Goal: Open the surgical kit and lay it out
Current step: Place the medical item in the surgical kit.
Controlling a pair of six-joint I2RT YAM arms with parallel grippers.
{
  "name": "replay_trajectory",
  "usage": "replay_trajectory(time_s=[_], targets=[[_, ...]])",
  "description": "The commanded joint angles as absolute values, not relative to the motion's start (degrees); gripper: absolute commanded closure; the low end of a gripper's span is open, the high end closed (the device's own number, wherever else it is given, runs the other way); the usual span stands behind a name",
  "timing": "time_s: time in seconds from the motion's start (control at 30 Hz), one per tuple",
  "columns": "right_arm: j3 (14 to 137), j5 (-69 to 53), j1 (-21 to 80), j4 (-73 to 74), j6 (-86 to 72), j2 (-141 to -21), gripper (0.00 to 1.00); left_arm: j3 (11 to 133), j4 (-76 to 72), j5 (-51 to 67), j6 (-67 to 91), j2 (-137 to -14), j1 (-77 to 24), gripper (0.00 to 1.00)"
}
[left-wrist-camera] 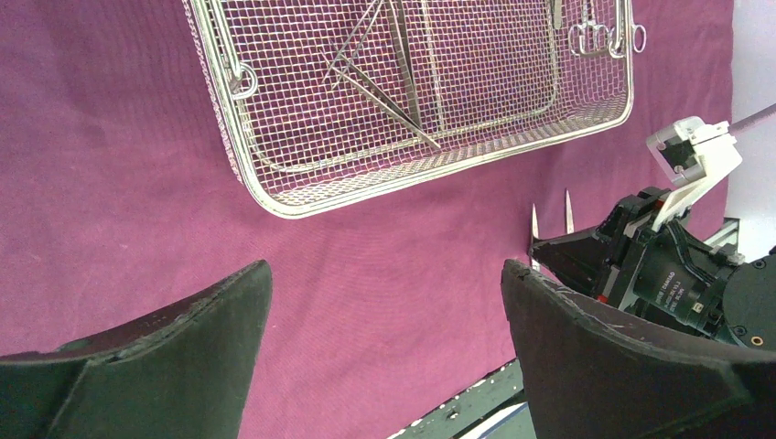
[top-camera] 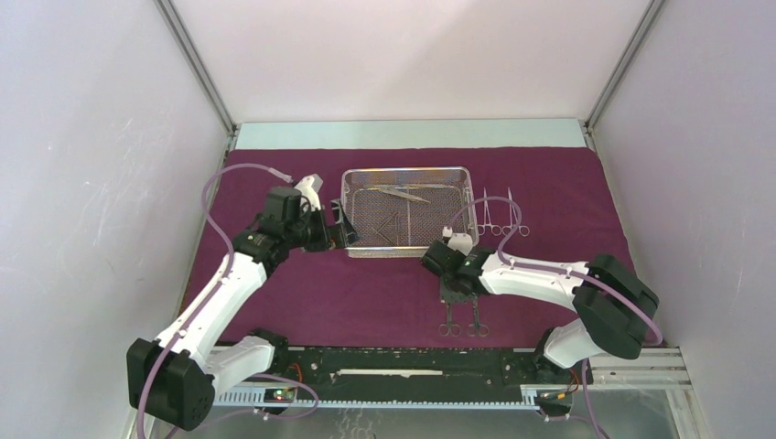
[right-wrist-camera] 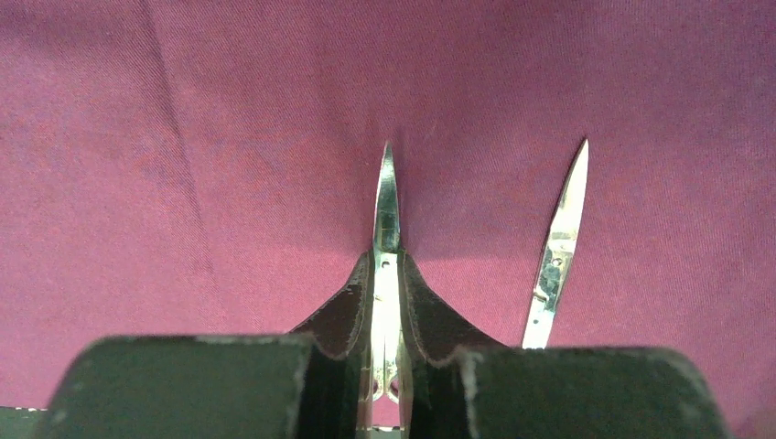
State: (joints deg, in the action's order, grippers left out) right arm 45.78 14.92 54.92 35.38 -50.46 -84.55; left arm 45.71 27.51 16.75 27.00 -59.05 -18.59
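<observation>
The maroon cloth [top-camera: 302, 293] lies spread flat over the table. The wire-mesh tray [top-camera: 350, 212] sits on it at the middle back and holds tweezers [top-camera: 403, 193] and another slim instrument. Two ring-handled clamps [top-camera: 497, 215] lie side by side right of the tray. My right gripper [right-wrist-camera: 386, 261] is shut on a pair of scissors [right-wrist-camera: 386, 197] lying on the cloth in front of the tray. A second pair [right-wrist-camera: 558, 238] lies parallel just to their right. My left gripper [left-wrist-camera: 384, 274] is open and empty, over the cloth near the tray's front left corner [left-wrist-camera: 274, 197].
The ring handles of both scissors [top-camera: 462, 326] lie near the cloth's front edge. The black rail [top-camera: 412, 366] with the arm bases runs along the near edge. White walls close in left, right and back. The right arm's wrist [left-wrist-camera: 677, 265] shows in the left wrist view.
</observation>
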Motion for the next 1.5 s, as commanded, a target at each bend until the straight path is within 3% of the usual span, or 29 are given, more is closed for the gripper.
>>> replay_trajectory(time_s=[0.0, 0.13, 0.4, 0.77, 1.2, 1.47], targets=[[45.8, 17.1, 55.5, 35.0, -51.0, -84.0, 0.90, 44.7, 26.5, 16.9, 27.1, -59.3, -18.2, 0.00], [45.8, 17.2, 55.6, 35.0, -50.9, -84.1, 0.87, 44.6, 26.5, 16.8, 27.0, -59.2, -18.2, 0.00], [45.9, 17.4, 55.6, 35.3, -50.6, -83.2, 0.69, 44.7, 26.5, 16.8, 27.1, -59.5, -18.2, 0.00], [49.8, 18.8, 55.6, 39.9, -49.2, -79.3, 0.59, 44.8, 26.5, 16.8, 27.1, -59.4, -18.2, 0.00], [59.7, 18.8, 52.1, 44.2, -42.3, -76.6, 0.24, 44.9, 26.4, 17.2, 27.1, -59.2, -18.1, 0.00], [68.0, 15.4, 45.5, 44.2, -34.4, -79.5, 0.17, 45.0, 26.3, 17.6, 27.2, -59.4, -18.1, 0.00]])
